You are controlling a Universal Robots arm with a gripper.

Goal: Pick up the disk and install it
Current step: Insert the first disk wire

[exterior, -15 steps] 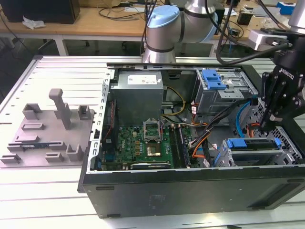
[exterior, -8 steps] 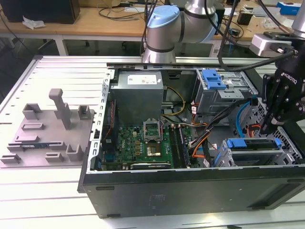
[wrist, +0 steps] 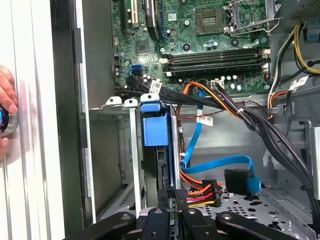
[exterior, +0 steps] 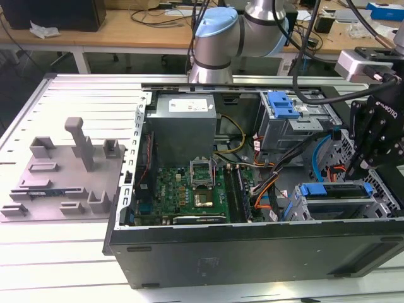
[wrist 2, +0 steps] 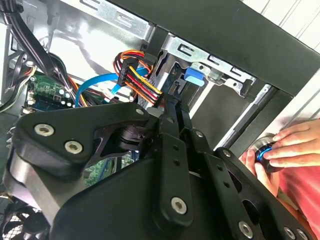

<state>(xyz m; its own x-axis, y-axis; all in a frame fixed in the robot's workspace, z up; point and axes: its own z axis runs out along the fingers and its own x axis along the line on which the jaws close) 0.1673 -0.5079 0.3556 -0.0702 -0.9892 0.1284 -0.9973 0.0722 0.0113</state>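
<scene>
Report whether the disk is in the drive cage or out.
In: the disk, blue bracket showing, sits between the drive cage rails. Fully seated: cannot tell.

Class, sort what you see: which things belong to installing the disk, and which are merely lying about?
Job in hand: disk in its blue bracket; drive bay; gripper close to the disk.
Lying about: power supply box; motherboard; cage with blue tab; grey peg fixture; person's hand.
</scene>
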